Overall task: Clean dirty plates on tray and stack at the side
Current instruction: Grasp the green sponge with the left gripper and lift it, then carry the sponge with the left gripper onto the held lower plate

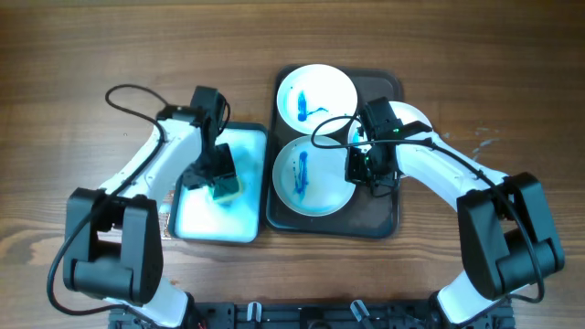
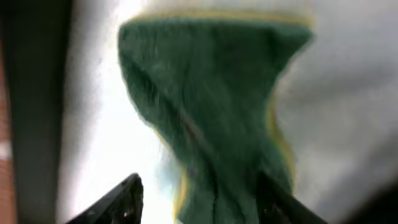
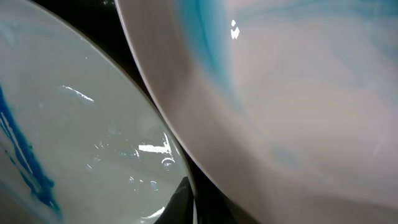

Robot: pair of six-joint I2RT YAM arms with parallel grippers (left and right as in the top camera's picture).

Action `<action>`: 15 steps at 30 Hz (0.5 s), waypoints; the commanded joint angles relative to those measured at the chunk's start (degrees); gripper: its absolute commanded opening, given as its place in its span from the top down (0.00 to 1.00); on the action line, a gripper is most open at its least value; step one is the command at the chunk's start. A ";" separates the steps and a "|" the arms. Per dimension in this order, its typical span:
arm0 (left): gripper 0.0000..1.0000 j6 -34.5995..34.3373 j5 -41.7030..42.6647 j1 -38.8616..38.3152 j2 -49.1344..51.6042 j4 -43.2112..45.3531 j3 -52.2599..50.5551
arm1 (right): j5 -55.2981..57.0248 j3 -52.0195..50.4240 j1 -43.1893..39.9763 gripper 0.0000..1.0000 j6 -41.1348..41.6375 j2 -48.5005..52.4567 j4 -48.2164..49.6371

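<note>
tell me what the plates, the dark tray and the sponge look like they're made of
The plates: likely glazed ceramic or hard plastic, glossy white, with sharp light glints in the right wrist view. The tray: dark grey, matte, probably plastic, with no reflections and moulded rounded corners. The sponge: seemingly a green fibrous scouring pad with a yellow foam edge and a fuzzy, dull surface.

Brown wooden table point(image 1: 73, 55), visible grain, even light

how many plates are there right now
3 plates: one at the far end of the tray, one at its near end, both smeared blue. The third fills much of the right wrist view, faintly blue; overhead it is mostly hidden under the right arm.
</note>
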 commanded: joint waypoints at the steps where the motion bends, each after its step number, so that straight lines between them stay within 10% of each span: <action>1: 0.53 -2.32 -3.30 0.17 0.24 8.63 -7.82 | 4.68 -0.81 -0.22 0.94 0.22 1.70 -0.04; 3: 0.96 -2.29 -3.04 0.17 0.24 13.25 -9.16 | 4.70 -0.81 -0.22 0.94 -2.03 1.70 0.55; 9: 0.96 -0.11 -3.06 0.17 0.04 7.72 -3.74 | 4.68 -0.81 -0.22 0.94 -2.43 1.70 0.52; 10: 0.64 -0.11 -3.08 0.17 0.04 5.77 -2.34 | 4.68 -0.81 -0.22 0.94 -2.43 1.70 0.50; 15: 0.34 -0.13 -3.13 0.17 0.00 -1.09 2.99 | 4.66 -0.81 -0.22 0.94 -2.38 1.70 0.11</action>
